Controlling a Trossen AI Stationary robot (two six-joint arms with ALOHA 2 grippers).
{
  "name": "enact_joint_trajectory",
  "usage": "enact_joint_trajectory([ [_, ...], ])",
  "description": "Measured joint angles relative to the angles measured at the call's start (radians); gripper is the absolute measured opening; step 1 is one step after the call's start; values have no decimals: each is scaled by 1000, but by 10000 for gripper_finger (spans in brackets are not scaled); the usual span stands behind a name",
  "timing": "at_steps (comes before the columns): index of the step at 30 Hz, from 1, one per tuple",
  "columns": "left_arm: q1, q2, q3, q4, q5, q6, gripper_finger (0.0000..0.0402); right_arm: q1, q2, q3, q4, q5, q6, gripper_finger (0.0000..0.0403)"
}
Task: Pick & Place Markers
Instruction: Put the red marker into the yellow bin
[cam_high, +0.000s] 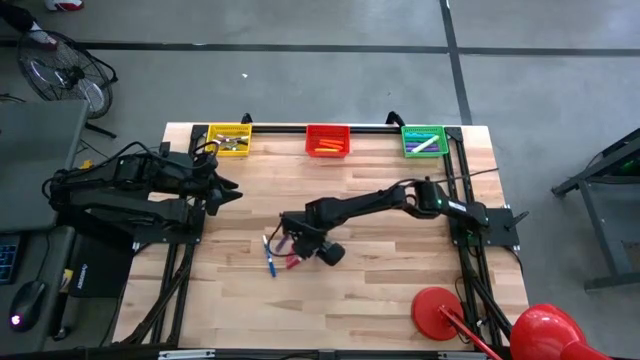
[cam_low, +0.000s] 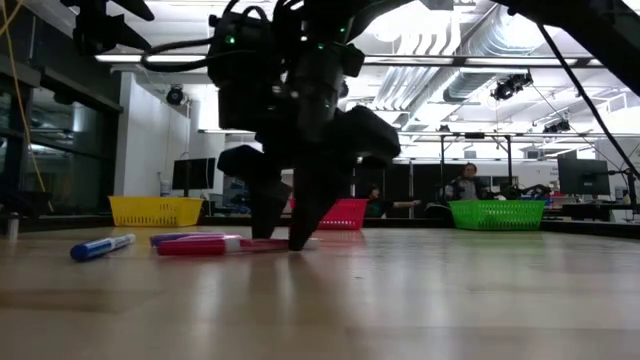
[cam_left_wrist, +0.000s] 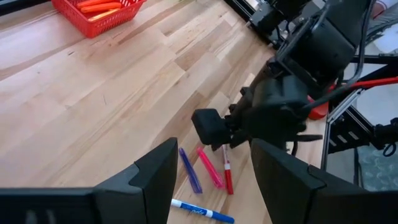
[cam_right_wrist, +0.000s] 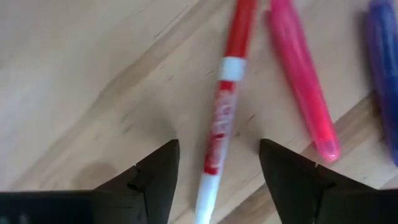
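We see the right gripper (cam_right_wrist: 214, 165) spread wide astride the red marker (cam_right_wrist: 225, 106) (pink marker (cam_right_wrist: 301, 81) beside it); the left gripper (cam_left_wrist: 211, 174) waits open.

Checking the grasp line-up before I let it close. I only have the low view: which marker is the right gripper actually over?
Observer: The red marker. In the right wrist view it lies between the fingers of the right gripper, untouched.
Operator: Jaws open?
Observer: Yes, a clear gap on each side of it.
Operator: Neighbours close?
Observer: The pink marker lies just beside it, the purple marker beyond that.
Operator: Left arm?
Observer: The left gripper waits open near the yellow basket.
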Motion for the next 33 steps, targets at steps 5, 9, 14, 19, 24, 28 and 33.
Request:
enact_joint_trajectory([
  [5,0,0,0,0,0,0,202,31,3,-2,93,13,206,186],
  [9,0,0,0,0,1,0,202,56,11,0,114,16,313,172],
  [14,0,0,0,-5,6,0,202,103,35,7,48,47,320,160],
  [19,0,0,0,-5,11,0,202,129,47,6,3,74,332,158],
  [24,0,0,0,-13,12,4,202,131,47,5,1,119,368,155],
  [28,0,0,0,-33,13,10,202,132,47,5,-7,137,376,145],
  [33,0,0,0,-35,13,12,202,133,47,4,-14,146,405,121],
])
